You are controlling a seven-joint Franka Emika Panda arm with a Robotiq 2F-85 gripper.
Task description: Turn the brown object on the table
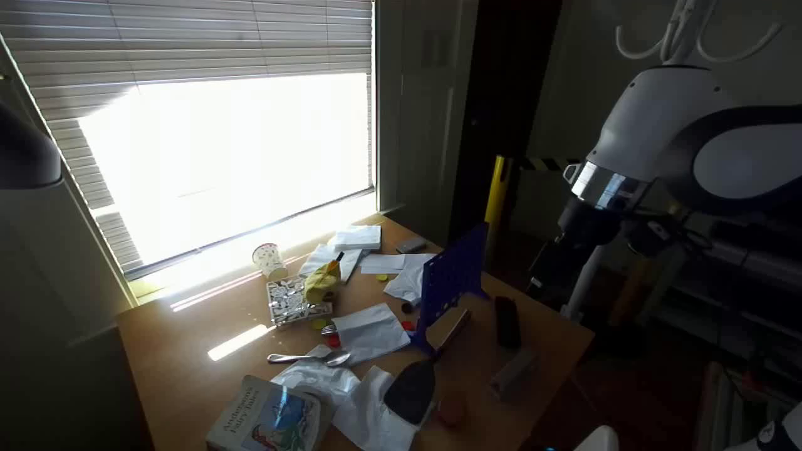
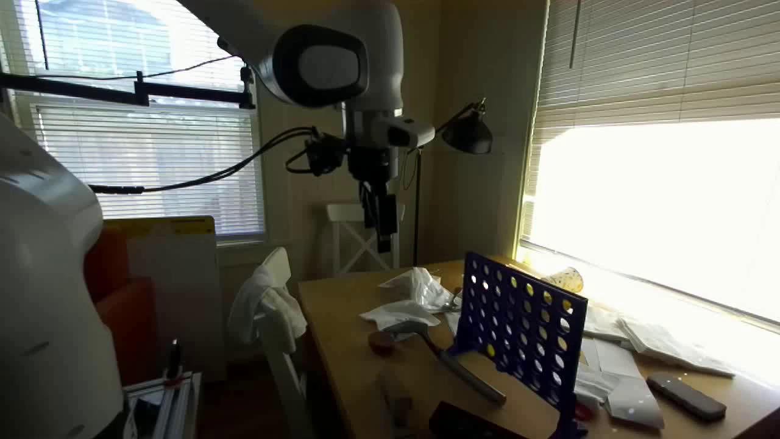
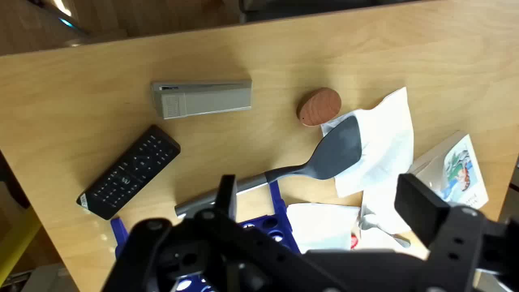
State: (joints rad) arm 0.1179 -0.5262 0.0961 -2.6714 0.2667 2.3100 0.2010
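The brown object (image 2: 687, 396), a reddish-brown wooden oval, lies on the table (image 1: 182, 357) on the robot's side of the blue upright grid. It also shows in an exterior view (image 1: 411, 245), near the spatula. It is in the wrist view. It lies near the table's robot-side edge, beside the spatula head. My gripper (image 3: 322, 202) is open and empty, its fingers wide apart. It hangs in the air well above the tabletop in both exterior views (image 1: 537, 275) (image 2: 382, 235), touching nothing.
The blue grid (image 2: 521, 329) stands upright on the table. A grey-brown stapler (image 3: 204, 99), black remote (image 3: 129, 172) and spatula (image 3: 334, 150) lie on the robot's side. White papers (image 1: 369, 332), a spoon (image 1: 310, 358), a book (image 1: 269, 416) and a cup (image 1: 269, 260) lie around.
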